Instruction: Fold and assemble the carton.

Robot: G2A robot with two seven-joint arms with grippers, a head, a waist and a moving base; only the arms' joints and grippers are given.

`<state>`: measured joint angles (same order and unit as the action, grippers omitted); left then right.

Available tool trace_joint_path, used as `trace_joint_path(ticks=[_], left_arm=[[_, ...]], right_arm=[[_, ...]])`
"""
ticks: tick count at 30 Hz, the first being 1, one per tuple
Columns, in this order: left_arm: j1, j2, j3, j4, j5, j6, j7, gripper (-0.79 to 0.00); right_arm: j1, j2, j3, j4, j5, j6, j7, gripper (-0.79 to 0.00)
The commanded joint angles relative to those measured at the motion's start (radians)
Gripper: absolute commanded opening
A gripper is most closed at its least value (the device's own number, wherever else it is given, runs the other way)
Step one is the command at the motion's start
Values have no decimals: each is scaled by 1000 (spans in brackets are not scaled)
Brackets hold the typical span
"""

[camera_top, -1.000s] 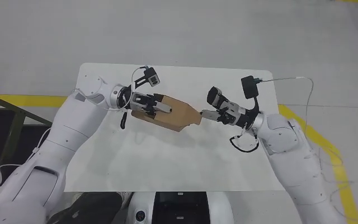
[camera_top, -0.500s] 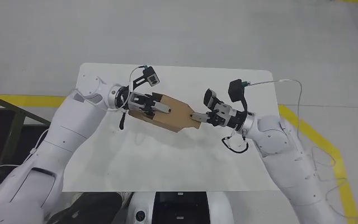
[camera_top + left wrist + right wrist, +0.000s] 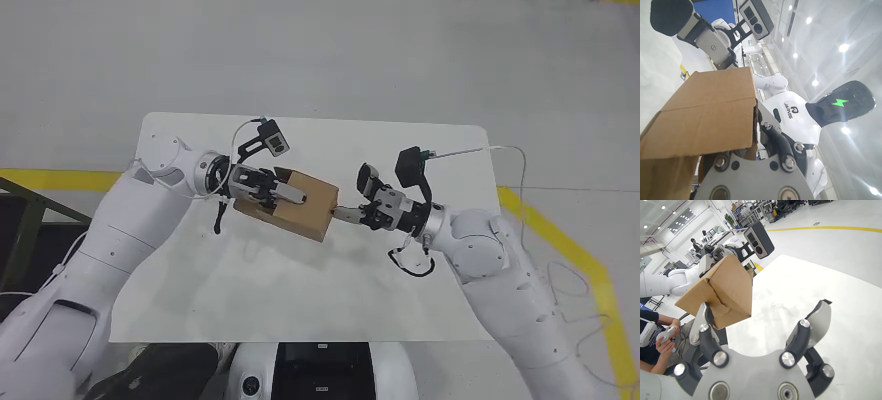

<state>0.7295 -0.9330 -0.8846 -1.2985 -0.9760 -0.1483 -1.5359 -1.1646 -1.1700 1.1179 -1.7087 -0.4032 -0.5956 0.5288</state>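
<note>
A brown cardboard carton (image 3: pixel 297 204) is held above the middle of the white table (image 3: pixel 300 290). My left gripper (image 3: pixel 281 189) is shut on the carton's wall at its left end; in the left wrist view one finger (image 3: pixel 765 121) lies along the torn edge of the carton (image 3: pixel 704 115), and the other is hidden behind the cardboard. My right gripper (image 3: pixel 352 196) stands open at the carton's right end. In the right wrist view one of its fingers (image 3: pixel 705 313) presses against the folded end flaps of the carton (image 3: pixel 725 289), while the other finger (image 3: pixel 821 311) is apart over the table.
The table (image 3: pixel 810 285) is bare around and below the carton, with room on all sides. A loose cable (image 3: pixel 480 151) runs from the right wrist camera toward the table's right edge. Grey floor with a yellow line (image 3: pixel 60 180) lies beyond the table.
My right gripper has moved left against the carton's right end, and the end flap that stuck out is now folded in. The left gripper has held its grip almost still.
</note>
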Motion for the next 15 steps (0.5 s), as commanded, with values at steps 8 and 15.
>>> trace_joint_path(ticks=[8, 15], left_arm=[[-11, 7, 21, 12, -19, 0, 0, -785], [-20, 12, 40, 9, -57, 14, 0, -785]], right_arm=[[-6, 4, 9, -13, -12, -5, -5, 0], [-9, 5, -5, -32, -48, 5, -3, 0]])
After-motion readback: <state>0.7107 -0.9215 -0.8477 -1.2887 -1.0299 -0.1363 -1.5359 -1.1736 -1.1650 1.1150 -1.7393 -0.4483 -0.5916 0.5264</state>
